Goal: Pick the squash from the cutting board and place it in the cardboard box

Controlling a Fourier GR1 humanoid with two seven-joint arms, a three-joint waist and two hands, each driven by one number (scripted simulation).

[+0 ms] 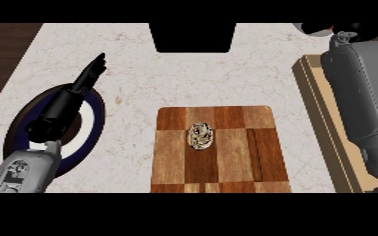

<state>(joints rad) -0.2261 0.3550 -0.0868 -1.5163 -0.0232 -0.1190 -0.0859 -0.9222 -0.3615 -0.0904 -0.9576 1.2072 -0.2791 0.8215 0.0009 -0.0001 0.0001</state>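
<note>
Squash [200,135] lies on the board [221,175], a little toward 10 o'clock from the board's middle, untouched. It reads as a short oval, its long axis running 12 to 6; which end is the stem I cannot tell. The left hand [92,71] rests at 9 o'clock, fingers straight and together, holding nothing. The right hand [325,28] is at 2 o'clock, above the box [314,87]; its fingers are too hidden to judge. Best come down from above and close across the narrow 3-to-9 width.
</note>
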